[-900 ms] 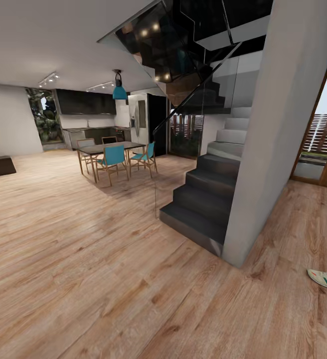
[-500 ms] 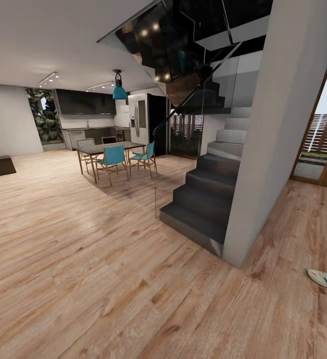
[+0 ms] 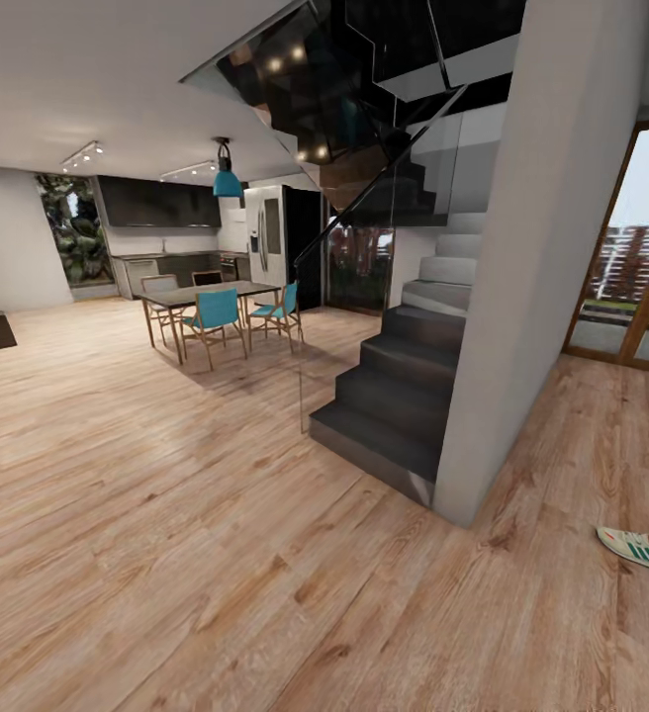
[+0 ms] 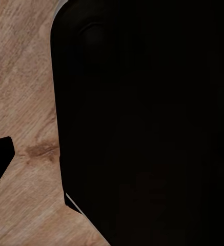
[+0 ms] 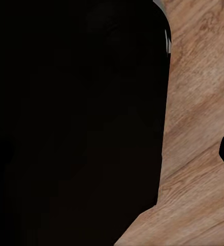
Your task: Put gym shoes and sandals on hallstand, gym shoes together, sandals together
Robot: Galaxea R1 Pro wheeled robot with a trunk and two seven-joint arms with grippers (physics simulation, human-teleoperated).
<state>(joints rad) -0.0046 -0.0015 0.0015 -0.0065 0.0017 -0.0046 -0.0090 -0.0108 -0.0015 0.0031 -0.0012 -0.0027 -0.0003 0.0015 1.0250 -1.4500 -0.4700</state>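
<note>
Robot was in transit; one gym shoe (image 3: 641,550) lay on the corridor floor (image 3: 216,554) at the frame's lower right edge, past the grey pillar (image 3: 532,257) beside the staircase (image 3: 394,405). Best move: turn right and centre the shoe before reaching. Claw states: cannot tell. No readable writing.

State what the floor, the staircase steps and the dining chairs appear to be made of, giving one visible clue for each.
The light brown plank floor looks like wood or wood-look laminate: grain, knots and board seams, with a soft sheen. The dark grey staircase steps look like matte stone or concrete: flat, grainless blocks. The teal-seated dining chairs seem to have light wooden frames; the seat material is too small to tell.
</note>
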